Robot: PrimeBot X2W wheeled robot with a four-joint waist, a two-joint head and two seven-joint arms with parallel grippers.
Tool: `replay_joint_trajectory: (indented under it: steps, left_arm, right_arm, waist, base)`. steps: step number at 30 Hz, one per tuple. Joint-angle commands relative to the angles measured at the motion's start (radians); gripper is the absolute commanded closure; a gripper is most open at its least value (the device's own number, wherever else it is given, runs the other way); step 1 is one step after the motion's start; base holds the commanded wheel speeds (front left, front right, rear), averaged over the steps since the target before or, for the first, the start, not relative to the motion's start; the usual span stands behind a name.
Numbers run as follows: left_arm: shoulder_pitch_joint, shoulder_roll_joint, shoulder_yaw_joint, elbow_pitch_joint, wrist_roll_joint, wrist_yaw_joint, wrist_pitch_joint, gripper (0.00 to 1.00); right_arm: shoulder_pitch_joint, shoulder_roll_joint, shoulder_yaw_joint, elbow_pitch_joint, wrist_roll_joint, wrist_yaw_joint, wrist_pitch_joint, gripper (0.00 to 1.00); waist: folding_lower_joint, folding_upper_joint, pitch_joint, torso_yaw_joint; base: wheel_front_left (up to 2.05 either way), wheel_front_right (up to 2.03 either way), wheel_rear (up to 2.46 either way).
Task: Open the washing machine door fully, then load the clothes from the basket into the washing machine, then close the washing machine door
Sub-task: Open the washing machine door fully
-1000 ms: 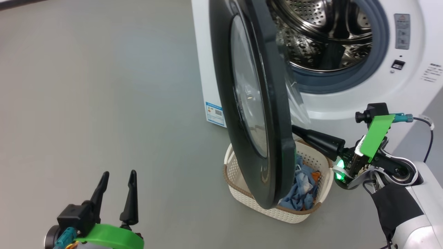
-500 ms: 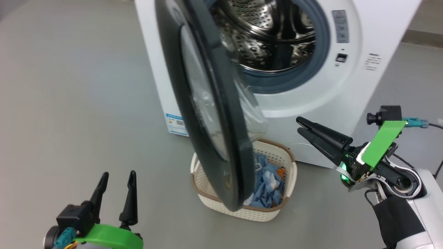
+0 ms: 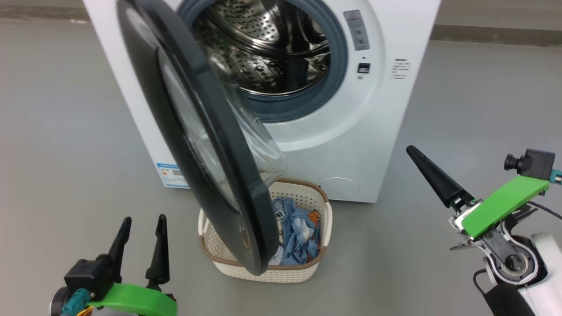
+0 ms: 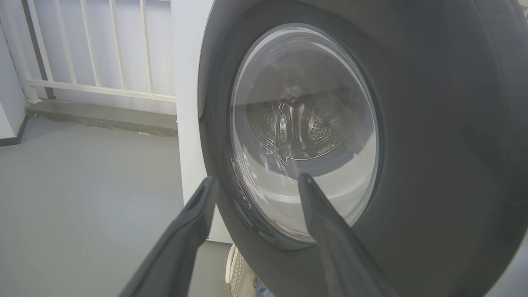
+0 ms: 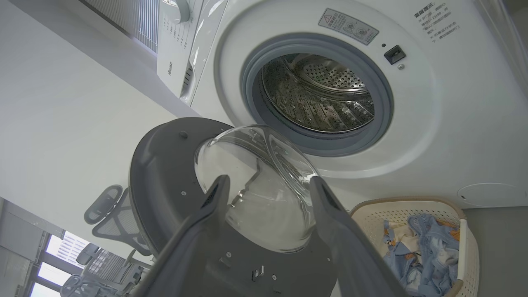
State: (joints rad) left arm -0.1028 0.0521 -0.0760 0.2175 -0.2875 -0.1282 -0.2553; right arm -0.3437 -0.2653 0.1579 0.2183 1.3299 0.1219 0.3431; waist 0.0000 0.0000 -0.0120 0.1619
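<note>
Washing machine door (image 3: 197, 145) swung out part-way, lower edge overlapping basket (image 3: 263, 272) in head view | clothes (image 3: 296, 232) heaped in basket on floor (image 3: 66, 153), just before washing machine (image 3: 386, 114) | left jaws spread, empty, apart from door | right jaws spread, empty, right of basket

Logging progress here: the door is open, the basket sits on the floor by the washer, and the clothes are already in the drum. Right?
No: the clothes lie in the basket, not the drum; the head view shows it. The rest is right.
</note>
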Motion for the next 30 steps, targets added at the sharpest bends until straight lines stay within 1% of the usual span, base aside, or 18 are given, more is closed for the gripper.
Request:
replay_joint_trajectory:
  steps: [1,4,7,11,15,18,21,23,24,30]
  left_arm:
    - [-0.023,0.015,0.038,-0.031,-0.006,-0.002,-0.006,0.0]
    - [-0.018,0.012,0.045,-0.039,-0.003,-0.002,-0.006,0.0]
    - [-0.013,0.009,0.05,-0.046,0.001,-0.002,-0.006,0.0]
    - [-0.008,0.005,0.052,-0.052,0.007,-0.002,-0.006,0.0]
    - [0.001,0.002,0.055,-0.06,0.009,-0.002,-0.006,0.0]
    - [0.009,0.001,0.058,-0.067,0.009,-0.002,-0.006,0.0]
    - [0.018,0.0,0.065,-0.074,0.01,-0.002,-0.006,0.0]
    - [0.022,0.0,0.069,-0.08,0.011,-0.002,-0.006,0.0]
    - [0.023,0.0,0.071,-0.084,0.012,-0.002,-0.006,0.0]
    - [0.021,-0.001,0.06,-0.087,0.014,-0.002,-0.006,0.0]
  right_arm:
    - [0.006,-0.013,0.031,-0.041,-0.025,0.009,-0.035,0.0]
    - [0.032,-0.042,0.078,-0.067,-0.082,0.009,-0.139,0.0]
    - [0.048,-0.094,0.138,-0.075,-0.174,0.009,-0.254,0.0]
    - [0.074,-0.147,0.204,-0.049,-0.275,0.009,-0.414,0.0]
    - [0.11,-0.173,0.229,-0.003,-0.333,0.009,-0.54,0.0]
    - [0.139,-0.173,0.214,0.024,-0.373,0.009,-0.585,0.0]
    - [0.169,-0.161,0.178,0.034,-0.436,0.009,-0.601,0.0]
    - [0.187,-0.143,0.136,0.035,-0.484,0.009,-0.604,0.0]
    - [0.205,-0.122,0.089,0.032,-0.545,0.009,-0.604,0.0]
    - [0.237,-0.065,-0.012,0.028,-0.702,0.009,-0.605,0.0]
  waist:
    - [0.0,0.0,0.001,-0.039]
    - [0.0,0.0,0.003,-0.064]
    - [0.0,0.0,0.005,-0.086]
    - [0.0,0.0,0.003,-0.099]
    - [0.0,0.0,-0.001,-0.107]
    - [0.0,0.0,-0.003,-0.11]
    - [0.0,0.0,-0.003,-0.115]
    - [0.0,0.0,0.0,-0.119]
    - [0.0,0.0,0.003,-0.122]
    - [0.0,0.0,0.009,-0.127]
  base:
    - [0.0,0.0,0.0]
    - [0.0,0.0,0.0]
    - [0.0,0.0,0.0]
    - [0.0,0.0,0.0]
    - [0.0,0.0,0.0]
    - [0.0,0.0,0.0]
    - [0.0,0.0,0.0]
    - [0.0,0.0,0.0]
    - [0.0,0.0,0.0]
    - [0.0,0.0,0.0]
